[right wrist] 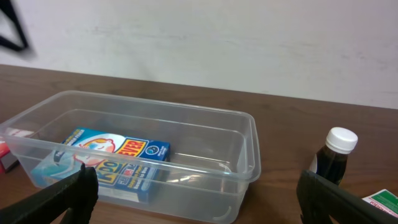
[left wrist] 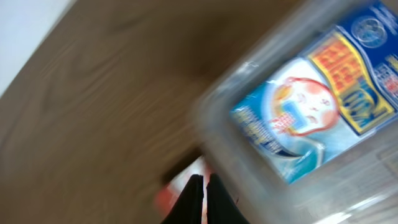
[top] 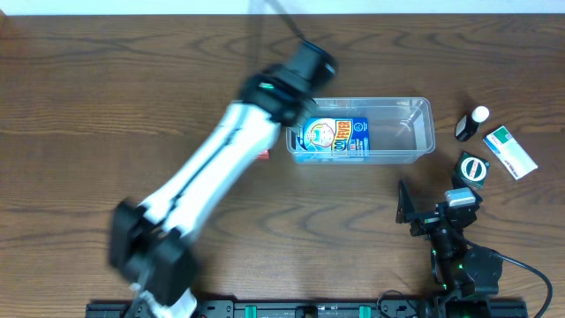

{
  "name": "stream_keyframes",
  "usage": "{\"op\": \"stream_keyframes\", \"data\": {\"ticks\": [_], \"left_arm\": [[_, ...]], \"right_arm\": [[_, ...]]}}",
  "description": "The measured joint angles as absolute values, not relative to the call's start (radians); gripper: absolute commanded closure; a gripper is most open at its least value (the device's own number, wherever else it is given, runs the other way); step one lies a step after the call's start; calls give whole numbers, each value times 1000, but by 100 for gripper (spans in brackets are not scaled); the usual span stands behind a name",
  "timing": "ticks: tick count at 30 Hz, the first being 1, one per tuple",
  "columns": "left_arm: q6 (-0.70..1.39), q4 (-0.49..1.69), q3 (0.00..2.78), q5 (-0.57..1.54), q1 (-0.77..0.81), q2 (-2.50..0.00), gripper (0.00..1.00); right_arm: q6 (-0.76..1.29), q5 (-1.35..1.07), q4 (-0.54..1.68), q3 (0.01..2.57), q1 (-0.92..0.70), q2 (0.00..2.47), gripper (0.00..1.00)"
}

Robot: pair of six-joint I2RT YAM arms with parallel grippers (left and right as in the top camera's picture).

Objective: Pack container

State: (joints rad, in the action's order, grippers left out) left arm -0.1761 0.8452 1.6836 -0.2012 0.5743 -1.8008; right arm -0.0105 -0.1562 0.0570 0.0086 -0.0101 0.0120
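Observation:
The clear plastic container (top: pixel 403 132) lies in the middle of the table with a blue box (top: pixel 331 137) in its left end. It also shows in the left wrist view (left wrist: pixel 242 149) and the right wrist view (right wrist: pixel 249 146), each with the blue box (left wrist: pixel 311 102) (right wrist: pixel 118 158). My left gripper (left wrist: pixel 206 186) is shut, its tips over a small red box (left wrist: pixel 177 186) just outside the container's left end; the view is blurred. From overhead the left arm (top: pixel 287 93) hides most of the red box (top: pixel 263 155). My right gripper (right wrist: pixel 202 205) is wide open and empty, near the container's front right.
A dark bottle with a white cap (top: pixel 472 124) (right wrist: pixel 336 155), a green-and-white box (top: pixel 510 152) (right wrist: pixel 382 202) and a square dark green box with a round white logo (top: pixel 474 168) lie right of the container. The right arm's base (top: pixel 459 256) sits at the front right edge.

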Motion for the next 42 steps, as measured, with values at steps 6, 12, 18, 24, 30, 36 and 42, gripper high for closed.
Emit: {"op": "stream_keyframes", "data": {"ticks": [6, 12, 18, 24, 30, 36, 42], "left_arm": [[10, 1058, 1687, -142, 377, -1650, 42], [68, 1051, 1620, -13, 261, -1686, 2], [79, 986, 1501, 38, 219, -1734, 2], [80, 897, 1409, 72, 234, -1740, 2], [90, 845, 1375, 80, 237, -1741, 2], [138, 829, 1375, 39, 234, -1741, 2], [212, 825, 1375, -24, 173, -1741, 2]], "right_arm": [[-10, -156, 57, 9, -10, 12, 1], [-10, -156, 57, 9, -10, 12, 1], [-10, -156, 57, 9, -10, 12, 0], [-10, -156, 57, 9, -10, 12, 1], [-10, -156, 57, 9, -10, 12, 1], [-10, -156, 57, 9, -10, 12, 1], [-10, -156, 57, 9, -10, 12, 1]]}}
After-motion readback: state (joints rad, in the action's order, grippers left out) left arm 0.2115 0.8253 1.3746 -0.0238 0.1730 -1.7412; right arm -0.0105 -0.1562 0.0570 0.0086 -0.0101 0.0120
